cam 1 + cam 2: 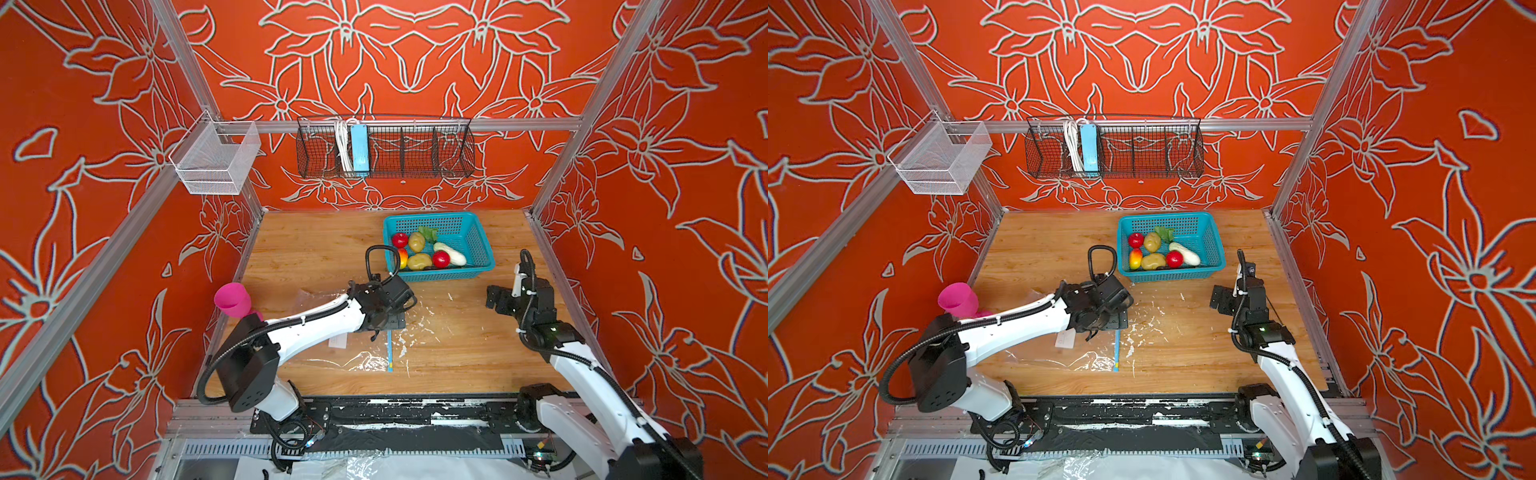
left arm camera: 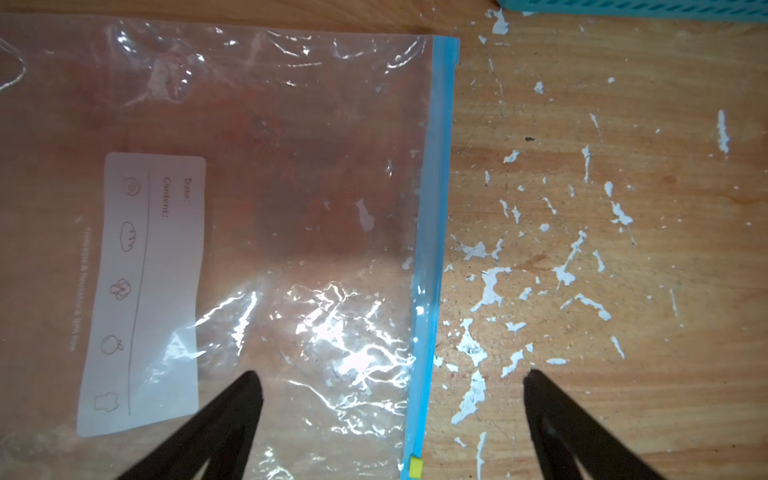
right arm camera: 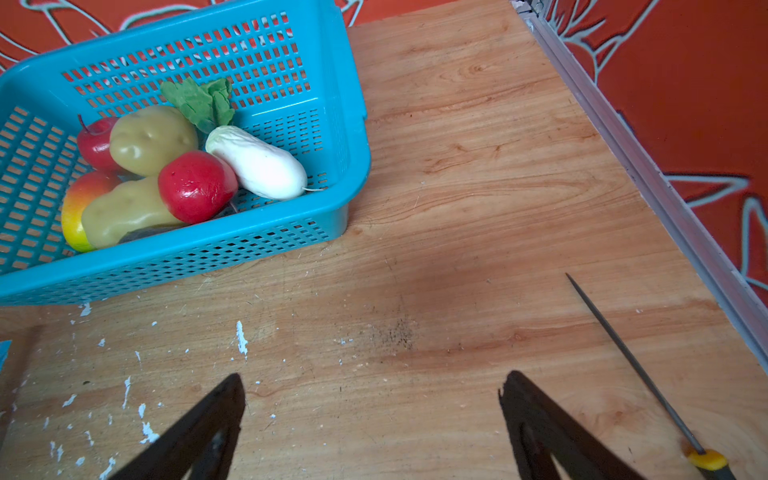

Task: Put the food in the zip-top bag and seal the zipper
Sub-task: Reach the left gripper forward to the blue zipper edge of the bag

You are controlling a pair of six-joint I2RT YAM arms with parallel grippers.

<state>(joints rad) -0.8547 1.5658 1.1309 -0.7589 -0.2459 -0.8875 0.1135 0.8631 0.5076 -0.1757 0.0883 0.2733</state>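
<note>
The food [image 3: 195, 187] lies piled in a teal mesh basket [image 3: 340, 124] at the back of the table: red balls, yellow-tan potatoes, a mango, a white vegetable [image 3: 257, 162] and a green leafy piece. The clear zip-top bag [image 2: 270, 166] lies flat and empty on the wood, its white label [image 2: 153, 291] facing up. Its blue zipper [image 2: 436, 208] runs along one edge to a small yellow end [image 2: 415, 466]. My left gripper [image 2: 390, 378] hangs open over that edge, one finger above the bag and one above bare wood. My right gripper [image 3: 372, 382] is open over bare wood beside the basket, holding nothing.
In both top views a pink cup [image 1: 232, 299] stands at the table's left edge behind the left arm. A thin dark rod with a yellow collar [image 3: 623, 357] lies near the right wall rail. White flecks [image 2: 490, 286] mark the wood. A black wire rack [image 1: 386, 151] hangs on the back wall.
</note>
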